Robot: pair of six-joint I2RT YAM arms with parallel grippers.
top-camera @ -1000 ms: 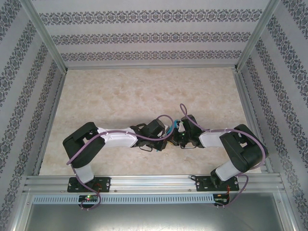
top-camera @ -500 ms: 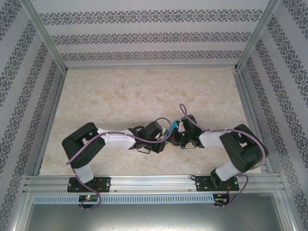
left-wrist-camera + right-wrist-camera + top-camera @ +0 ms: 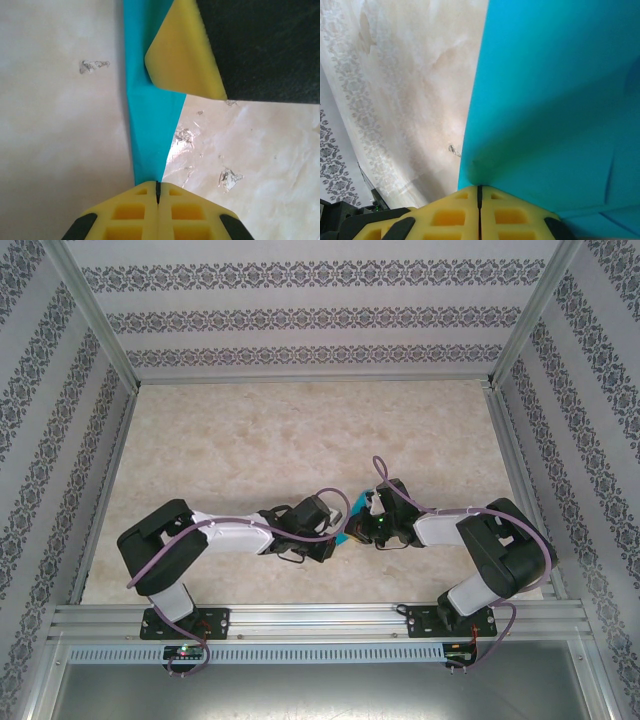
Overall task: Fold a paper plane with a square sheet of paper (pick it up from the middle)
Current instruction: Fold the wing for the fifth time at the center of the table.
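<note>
Square sheet of paper (image 3: 150,125), folded narrow, stretched between both arms low over the table (image 3: 250,440), front centre.
Left gripper (image 3: 157,182) and right gripper (image 3: 479,187) each clenched on the teal edge; for a straight crease, pull evenly, without twisting or tearing.

Matt teal paper (image 3: 150,125), glossy marbled tabletop (image 3: 250,150) (scuffed in spots), matt yellow gripper pads (image 3: 130,215)

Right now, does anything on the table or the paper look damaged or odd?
The table shows small silvery scuffs near the teal paper, as if its surface is chipped. The paper looks untorn, pinched by the left gripper and right gripper.
</note>
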